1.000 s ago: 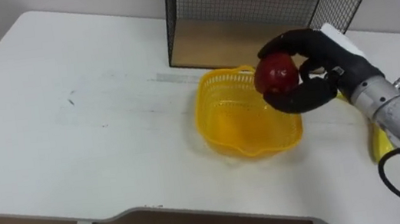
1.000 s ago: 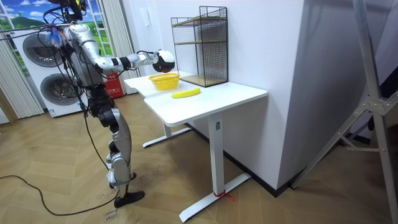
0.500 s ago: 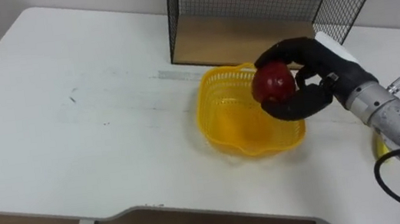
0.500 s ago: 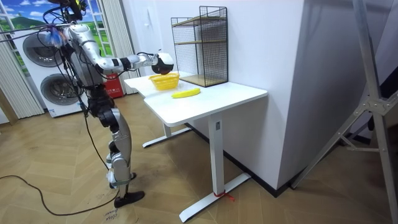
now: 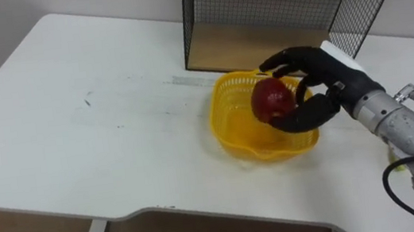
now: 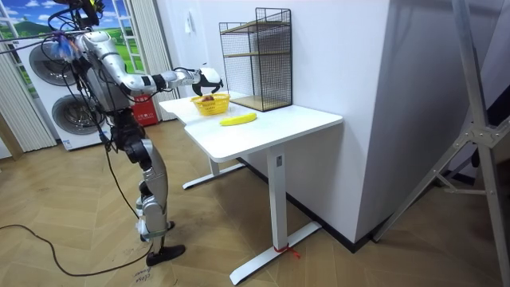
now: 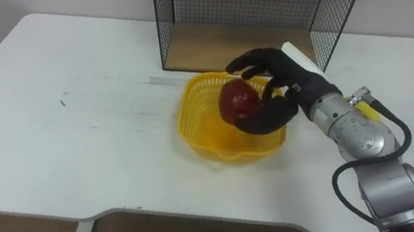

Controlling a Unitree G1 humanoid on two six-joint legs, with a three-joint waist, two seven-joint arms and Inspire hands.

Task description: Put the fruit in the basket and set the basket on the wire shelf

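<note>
A yellow plastic basket stands on the white table in front of the wire shelf. A red apple is at about rim height over the basket, at its right side. My right hand reaches over the basket's right rim, fingers spread above the apple and thumb beneath it, with a little gap between the fingers and the fruit. A banana lies on the table to the right of the basket, mostly behind my forearm in the eye views. In the room view I stand at the table's end with the right arm stretched out.
The shelf's wooden bottom board lies just behind the basket, and its mesh wall rises close to the rim. The table's left half is bare, with faint marks. The table's front edge is near.
The right hand has come down and left with the apple, from above the rim to about rim height. Its fingers have spread off the apple. The camera shifted slightly.
</note>
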